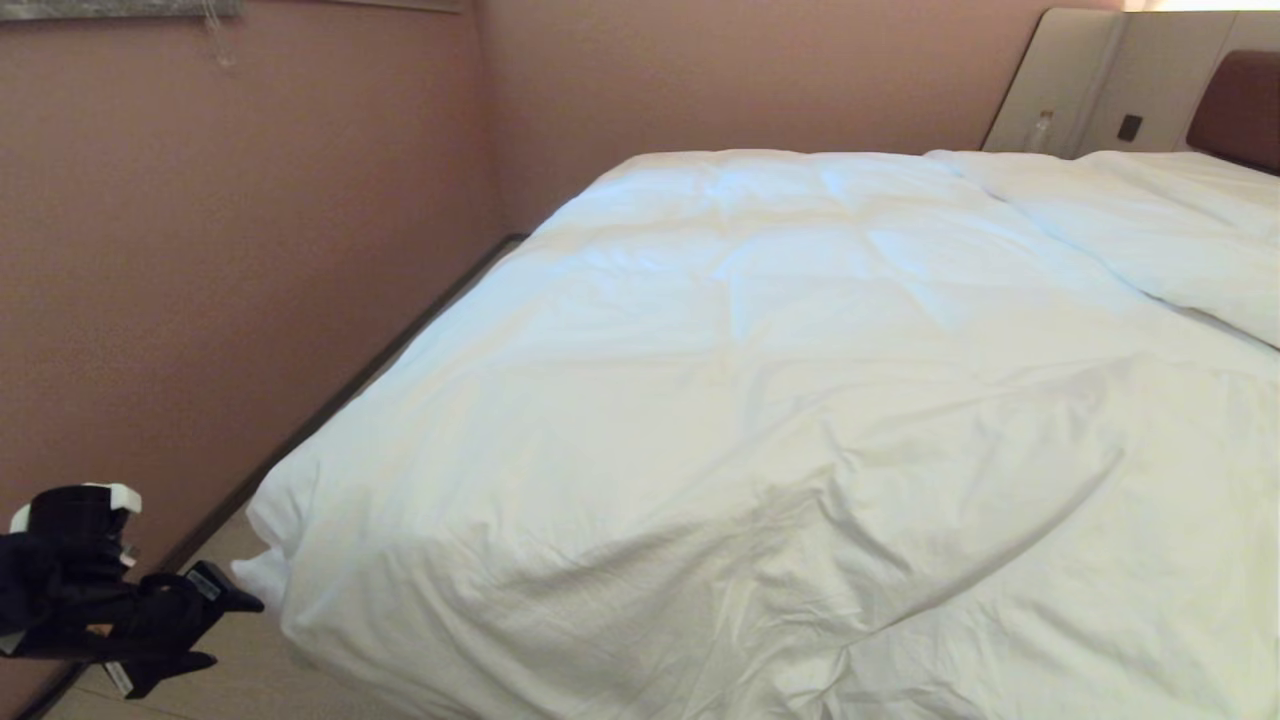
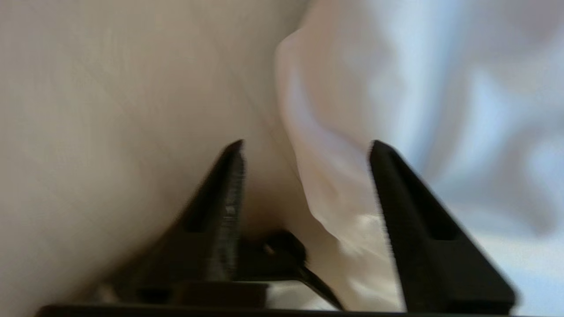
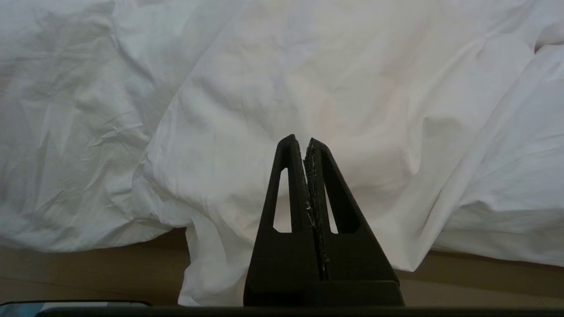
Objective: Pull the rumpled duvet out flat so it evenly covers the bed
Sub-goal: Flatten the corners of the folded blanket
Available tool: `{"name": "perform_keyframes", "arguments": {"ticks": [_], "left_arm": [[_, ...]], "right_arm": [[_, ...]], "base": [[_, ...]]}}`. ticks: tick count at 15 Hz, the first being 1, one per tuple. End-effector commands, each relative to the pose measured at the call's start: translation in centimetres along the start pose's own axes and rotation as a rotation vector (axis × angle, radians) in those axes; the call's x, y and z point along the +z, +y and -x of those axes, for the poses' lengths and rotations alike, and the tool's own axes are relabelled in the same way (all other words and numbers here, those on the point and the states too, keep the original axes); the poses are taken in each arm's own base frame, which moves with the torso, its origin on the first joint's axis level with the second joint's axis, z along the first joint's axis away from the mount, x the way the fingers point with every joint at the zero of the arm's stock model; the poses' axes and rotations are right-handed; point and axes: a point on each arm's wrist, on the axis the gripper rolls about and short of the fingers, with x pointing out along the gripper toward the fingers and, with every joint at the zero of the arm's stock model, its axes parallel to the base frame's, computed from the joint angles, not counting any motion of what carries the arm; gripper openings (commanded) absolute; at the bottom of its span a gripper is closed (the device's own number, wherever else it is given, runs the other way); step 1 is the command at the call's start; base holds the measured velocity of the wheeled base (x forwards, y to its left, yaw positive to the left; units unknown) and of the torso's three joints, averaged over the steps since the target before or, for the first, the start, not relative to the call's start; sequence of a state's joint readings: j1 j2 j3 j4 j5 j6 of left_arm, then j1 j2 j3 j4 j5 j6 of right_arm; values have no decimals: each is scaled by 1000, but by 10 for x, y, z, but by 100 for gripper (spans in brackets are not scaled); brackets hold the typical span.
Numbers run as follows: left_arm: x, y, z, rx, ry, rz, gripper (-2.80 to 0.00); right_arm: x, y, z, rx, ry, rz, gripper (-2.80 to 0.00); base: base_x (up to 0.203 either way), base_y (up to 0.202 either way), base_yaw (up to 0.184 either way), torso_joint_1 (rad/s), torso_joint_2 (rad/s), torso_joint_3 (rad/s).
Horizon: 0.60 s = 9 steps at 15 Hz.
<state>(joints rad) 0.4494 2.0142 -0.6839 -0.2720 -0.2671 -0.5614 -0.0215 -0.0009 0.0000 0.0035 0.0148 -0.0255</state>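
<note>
Left tool (image 1: 235,625) low at the left, fingers parted; right tool (image 3: 306,143) pressed together (idle).

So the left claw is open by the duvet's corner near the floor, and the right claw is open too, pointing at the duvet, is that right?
Not quite. The right claw is shut, fingers pressed together, as the right wrist view shows. The rest holds: the left claw is open by the corner of the duvet, near the floor.

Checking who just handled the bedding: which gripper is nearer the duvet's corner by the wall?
Left. The left gripper sits open just beside that corner of the duvet; the right gripper, shut, faces the foot-side drape.
</note>
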Motion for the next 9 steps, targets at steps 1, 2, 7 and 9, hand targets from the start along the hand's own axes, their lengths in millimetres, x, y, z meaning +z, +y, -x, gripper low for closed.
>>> {"name": "perform_keyframes", "arguments": {"ticks": [1,2,7,9], "left_arm": [[-5,3,4,-27,-35,-73,0],[-10,7,2,-45,-65,-128,0],[-43,49,-15,-146,-219,-516,0],[-56,69,-30,-171,-225,-636,0]], "right_arm": [[0,0,0,1,0,1,-280],[0,0,0,1,0,1,-280],[0,0,0,1,0,1,-280],[0,0,0,1,0,1,-280]], "base": [[0,0,0,0,0,0],[0,0,0,0,0,0],[0,0,0,0,0,0],[0,0,0,0,0,0]]}}
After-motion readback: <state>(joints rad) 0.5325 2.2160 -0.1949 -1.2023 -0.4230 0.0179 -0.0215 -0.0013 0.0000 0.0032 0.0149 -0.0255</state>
